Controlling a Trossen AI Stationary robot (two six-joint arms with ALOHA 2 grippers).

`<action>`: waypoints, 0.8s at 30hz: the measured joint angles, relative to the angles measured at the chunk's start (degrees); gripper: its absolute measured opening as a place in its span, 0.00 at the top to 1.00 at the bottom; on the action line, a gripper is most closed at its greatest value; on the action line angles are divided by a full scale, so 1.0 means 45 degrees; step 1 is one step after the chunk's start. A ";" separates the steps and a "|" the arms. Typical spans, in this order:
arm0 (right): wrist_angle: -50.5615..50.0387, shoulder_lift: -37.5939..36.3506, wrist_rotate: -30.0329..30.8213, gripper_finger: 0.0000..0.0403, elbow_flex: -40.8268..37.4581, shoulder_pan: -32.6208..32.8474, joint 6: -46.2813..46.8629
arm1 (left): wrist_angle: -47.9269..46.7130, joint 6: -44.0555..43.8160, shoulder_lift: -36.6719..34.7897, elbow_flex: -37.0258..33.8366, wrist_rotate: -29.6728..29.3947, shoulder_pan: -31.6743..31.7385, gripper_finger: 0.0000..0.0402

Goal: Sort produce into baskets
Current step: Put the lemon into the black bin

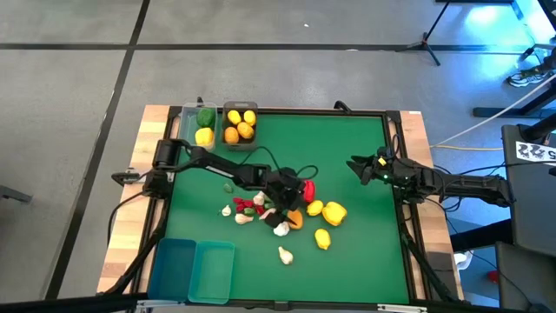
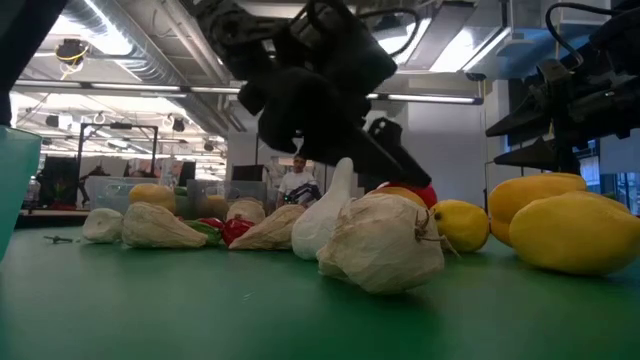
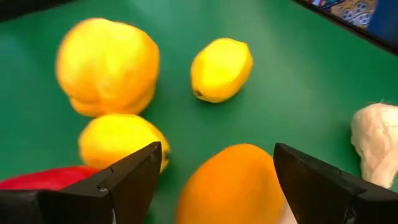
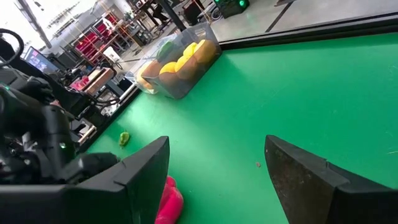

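Observation:
A pile of produce lies mid-table: an orange (image 1: pixel 295 218), a red pepper (image 1: pixel 307 188), a yellow pepper (image 1: pixel 335 212), lemons (image 1: pixel 322 239), garlic bulbs (image 1: pixel 284 255) and small chilies (image 1: pixel 244 203). My left gripper (image 1: pixel 289 205) is open over the pile. In the left wrist view its fingers (image 3: pixel 134 177) stand on either side of the orange (image 3: pixel 233 183); I cannot tell if they touch it. My right gripper (image 1: pixel 354 165) is open and empty near the table's right side, and it also shows in its wrist view (image 4: pixel 217 168).
Two clear bins stand at the far left: one (image 1: pixel 203 125) holds a green and a yellow piece, the other (image 1: pixel 241 122) oranges and lemons. Two teal bins (image 1: pixel 193 268) sit at the near left. A green chili (image 1: pixel 228 185) lies apart. Bare green mat lies between the arms.

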 joint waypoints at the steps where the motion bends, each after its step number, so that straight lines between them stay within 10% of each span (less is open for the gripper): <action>1: 0.0000 0.0000 0.0000 0.35 0.0000 0.0005 0.0000 | -0.0012 -0.0082 0.0076 0.0009 0.0094 -0.0022 0.24; 24: -0.0034 0.0000 0.0000 0.35 0.0000 0.0005 -0.0049 | -0.1185 -0.0198 0.0673 0.0033 0.0033 -0.0306 0.28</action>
